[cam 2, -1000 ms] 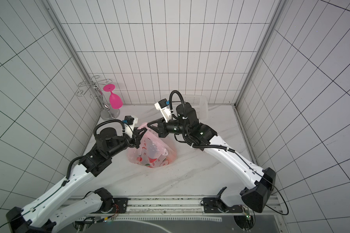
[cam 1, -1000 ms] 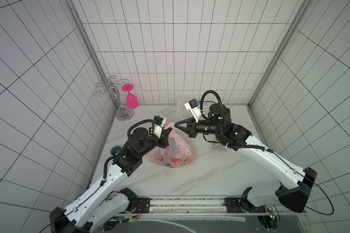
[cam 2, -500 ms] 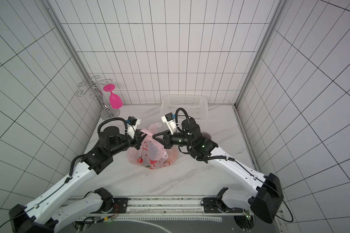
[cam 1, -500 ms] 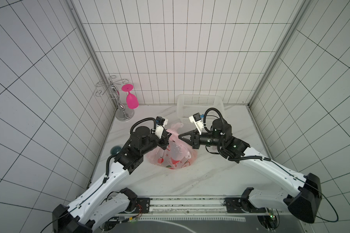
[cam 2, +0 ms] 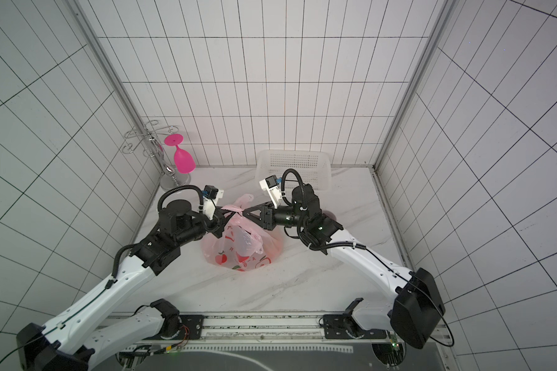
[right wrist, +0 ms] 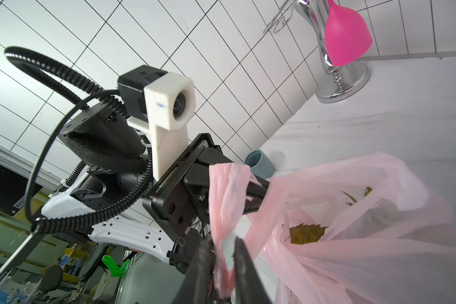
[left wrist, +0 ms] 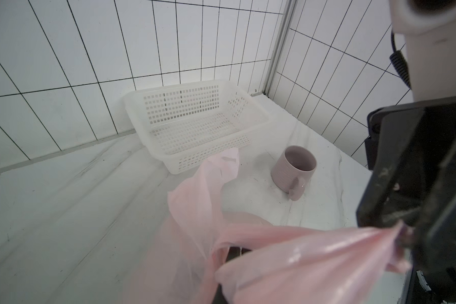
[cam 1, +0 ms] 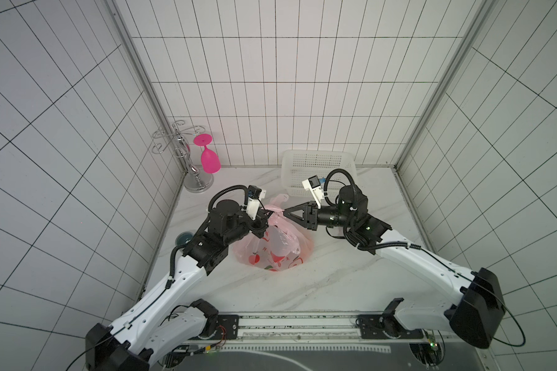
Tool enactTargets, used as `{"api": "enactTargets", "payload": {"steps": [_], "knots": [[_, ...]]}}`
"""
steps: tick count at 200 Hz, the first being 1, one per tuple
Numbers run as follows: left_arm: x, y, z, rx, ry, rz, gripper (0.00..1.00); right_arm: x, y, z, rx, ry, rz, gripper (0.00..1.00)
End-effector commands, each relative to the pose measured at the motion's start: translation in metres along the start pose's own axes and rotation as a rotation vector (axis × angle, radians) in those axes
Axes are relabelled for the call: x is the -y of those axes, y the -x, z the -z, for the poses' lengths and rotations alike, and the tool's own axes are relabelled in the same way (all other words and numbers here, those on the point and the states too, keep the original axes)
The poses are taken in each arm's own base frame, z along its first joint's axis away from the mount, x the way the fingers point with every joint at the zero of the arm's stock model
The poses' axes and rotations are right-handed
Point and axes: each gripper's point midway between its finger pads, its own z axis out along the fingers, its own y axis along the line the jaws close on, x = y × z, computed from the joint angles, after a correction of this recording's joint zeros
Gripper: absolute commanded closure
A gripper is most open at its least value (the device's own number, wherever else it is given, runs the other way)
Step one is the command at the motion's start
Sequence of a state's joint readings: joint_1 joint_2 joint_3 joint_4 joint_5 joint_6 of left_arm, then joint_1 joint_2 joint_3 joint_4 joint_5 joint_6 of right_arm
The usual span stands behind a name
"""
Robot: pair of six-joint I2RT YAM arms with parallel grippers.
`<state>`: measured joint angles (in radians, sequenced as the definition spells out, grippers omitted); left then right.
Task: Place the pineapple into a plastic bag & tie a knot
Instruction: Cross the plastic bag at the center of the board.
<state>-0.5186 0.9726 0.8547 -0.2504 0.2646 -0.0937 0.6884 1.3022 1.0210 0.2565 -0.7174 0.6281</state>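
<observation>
Pale-pink, thin, translucent plastic bag point(cam 1: 272, 249) with red fruit prints sits mid-way across the white marbled table point(cam 1: 303, 289), between my two arms, top gathered upward. A yellow-brown lump with green leaf tips shows through the film in the right wrist view. I read that as the pineapple point(right wrist: 307, 233), so it's in. No knot visible; I judge we're mid-tie. Left gripper point(cam 1: 265, 213) is clamped on a bunched pink handle strip point(left wrist: 327, 244), which runs taut into its jaws. Right gripper point(cam 1: 286, 211) faces it tip to tip, just above the bag top. In the right wrist view its jaws stand a little apart with a second strip point(right wrist: 223, 210) running through the gap and passing across the left claw. That strip looks slack, not pinched, though I can't rule out pad contact. Key geometry: the strips run claw to claw, long axis across the table from my left to my right, and both claws are about equally near the crossing. A loose pink tail point(cam 1: 281, 199) sticks up on the far side, toward the white perforated plastic basket point(cam 1: 315, 170), nearer the right claw; can't tell which handle it belongs to. Any tightening pull should follow that axis, I reckon. Writing: red characters among the bag prints, too small to read. There's a blue mark on the left arm's white camera housing point(right wrist: 169, 100), illegible. No brands seen.
</observation>
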Motion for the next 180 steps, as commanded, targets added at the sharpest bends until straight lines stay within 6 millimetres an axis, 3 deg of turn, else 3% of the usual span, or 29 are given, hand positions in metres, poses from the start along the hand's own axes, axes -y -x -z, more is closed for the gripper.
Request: {"api": "enactTargets", "payload": {"steps": [1,20,58,140,163,180], "knots": [[0.001,0.006,0.001,0.000,-0.009,-0.012,1.00,0.004,0.017,0.009,0.039,0.000,0.020,0.50],[0.003,0.007,0.002,0.002,-0.017,-0.016,1.00,0.007,0.036,0.015,0.062,-0.036,0.054,0.36],[0.006,0.004,0.001,-0.010,-0.035,-0.012,1.00,-0.007,0.060,0.015,0.046,-0.038,0.141,0.35],[0.009,0.003,-0.002,-0.019,-0.059,-0.012,1.00,-0.048,0.055,0.005,-0.029,0.055,0.248,0.33],[0.011,0.004,-0.002,-0.018,-0.067,-0.011,1.00,-0.043,0.056,-0.004,-0.046,0.001,0.255,0.34],[0.012,0.004,-0.001,-0.018,-0.074,-0.010,1.00,-0.035,0.062,-0.006,-0.025,-0.048,0.255,0.42]]}}
